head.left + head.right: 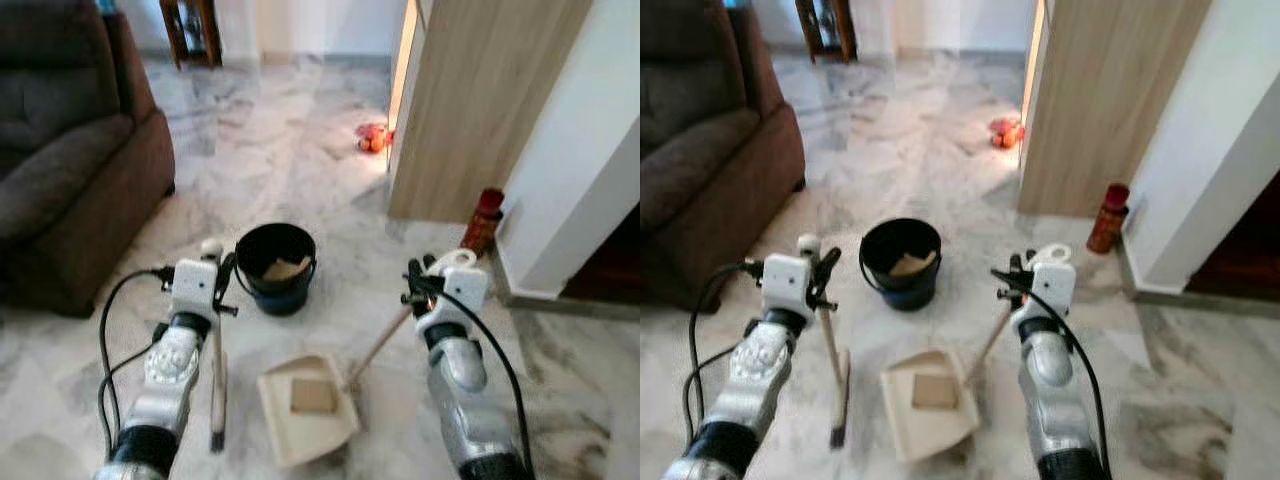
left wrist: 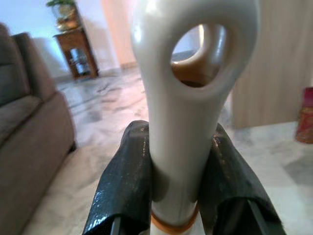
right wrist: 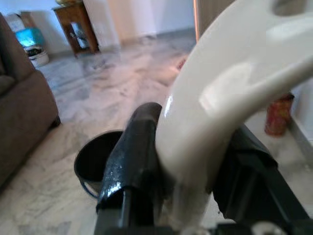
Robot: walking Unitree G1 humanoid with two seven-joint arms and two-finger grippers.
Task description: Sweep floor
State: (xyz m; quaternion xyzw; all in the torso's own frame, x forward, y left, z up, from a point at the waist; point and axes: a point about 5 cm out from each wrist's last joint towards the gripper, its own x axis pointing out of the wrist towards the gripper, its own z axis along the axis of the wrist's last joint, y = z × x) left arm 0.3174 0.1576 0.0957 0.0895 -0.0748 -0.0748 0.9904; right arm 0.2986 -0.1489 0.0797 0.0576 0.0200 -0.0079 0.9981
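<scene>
Marbled grey-white floor (image 1: 300,150), brown sofa (image 1: 60,150) far left of the left hand (image 1: 222,283). That hand is clamped on the broom (image 1: 217,385) handle, bristles down on the floor below it. Ahead between hands: black bucket (image 1: 275,268). Below: dustpan (image 1: 305,408) holding cardboard, its handle clamped in the right hand (image 1: 418,285). Wood-panelled wall (image 1: 480,100) and red canister (image 1: 481,222) beyond. Left wrist view adds a side table (image 2: 76,51).

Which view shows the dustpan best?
Left eye view: the whole dustpan on the floor, cardboard in it. Right eye view matches. Right wrist view shows its handle top in the right gripper.
</scene>
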